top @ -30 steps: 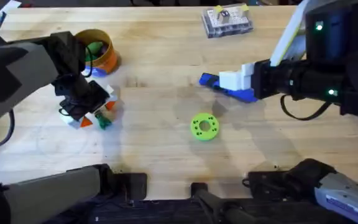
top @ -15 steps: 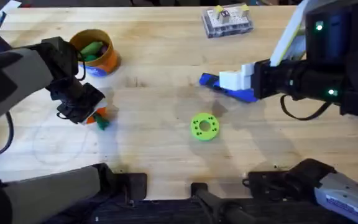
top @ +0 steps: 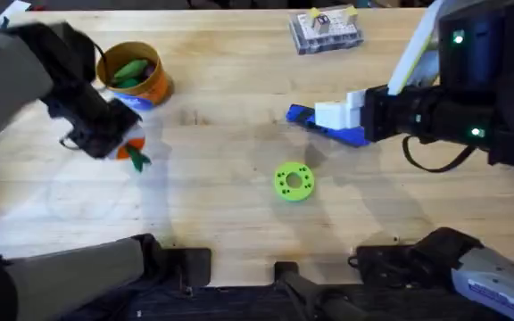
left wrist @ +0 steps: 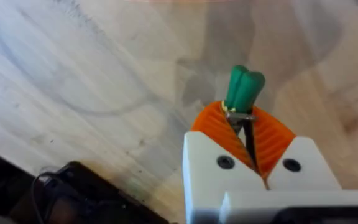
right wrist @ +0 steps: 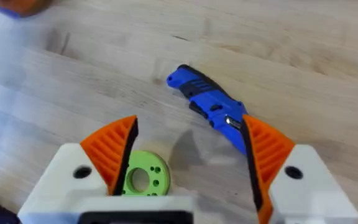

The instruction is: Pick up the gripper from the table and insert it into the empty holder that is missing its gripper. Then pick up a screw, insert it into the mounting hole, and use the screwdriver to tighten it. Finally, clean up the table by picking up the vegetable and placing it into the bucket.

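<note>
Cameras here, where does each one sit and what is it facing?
Overhead: above the bases, facing the wooden table; both arms show.
Left wrist: facing the table; left gripper shut on the green toy vegetable.
Right wrist: facing the blue screwdriver; right gripper open.
Shared: green holed disc, overhead and right wrist.

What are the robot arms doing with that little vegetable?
The left hand is shut on the toy vegetable, with the green top poking out past its fingers. It holds the vegetable just in front of the orange bucket, which already has something green inside. The right hand is open above the table, over a blue tool and a green disc. The vegetable is not in the bucket yet.
</note>
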Available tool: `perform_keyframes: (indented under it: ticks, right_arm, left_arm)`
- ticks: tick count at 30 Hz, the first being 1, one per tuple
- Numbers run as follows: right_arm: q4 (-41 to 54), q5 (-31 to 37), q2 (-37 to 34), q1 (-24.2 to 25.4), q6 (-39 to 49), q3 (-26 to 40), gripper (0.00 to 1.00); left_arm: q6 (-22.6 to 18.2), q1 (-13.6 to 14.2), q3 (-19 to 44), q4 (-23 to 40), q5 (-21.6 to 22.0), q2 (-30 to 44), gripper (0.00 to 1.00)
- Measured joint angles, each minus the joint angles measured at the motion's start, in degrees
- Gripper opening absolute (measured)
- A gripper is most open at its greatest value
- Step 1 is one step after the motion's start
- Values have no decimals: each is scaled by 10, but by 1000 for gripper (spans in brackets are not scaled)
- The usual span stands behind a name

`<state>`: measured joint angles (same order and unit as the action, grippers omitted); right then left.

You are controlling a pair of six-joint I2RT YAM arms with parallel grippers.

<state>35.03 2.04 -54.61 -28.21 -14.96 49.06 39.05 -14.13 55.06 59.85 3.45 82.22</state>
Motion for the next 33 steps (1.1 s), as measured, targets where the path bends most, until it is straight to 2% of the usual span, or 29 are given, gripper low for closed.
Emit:
perform_keyframes:
  ticks: [6, 11, 17, 22, 31, 33]
  right_arm:
    - [0, 0, 0, 0, 0, 0, 971]
    - [0, 0, 0, 0, 0, 0, 971]
    - [0, 0, 0, 0, 0, 0, 971]
    - [0, 0, 0, 0, 0, 0, 971]
    - [0, 0, 0, 0, 0, 0, 971]
    - [0, 0, 0, 0, 0, 0, 971]
  left_arm:
    - [-33, 0, 137, -1, -38, 1, 19]
    - [-42, 0, 200, -37, -47, 1, 19]
    - [-44, 0, 205, -125, -52, 9, 19]
    - [-44, 0, 207, -180, -52, 60, 19]
    - [-44, 0, 207, -194, -73, 157, 23]
    - [-44, 0, 207, -191, -84, 166, 86]
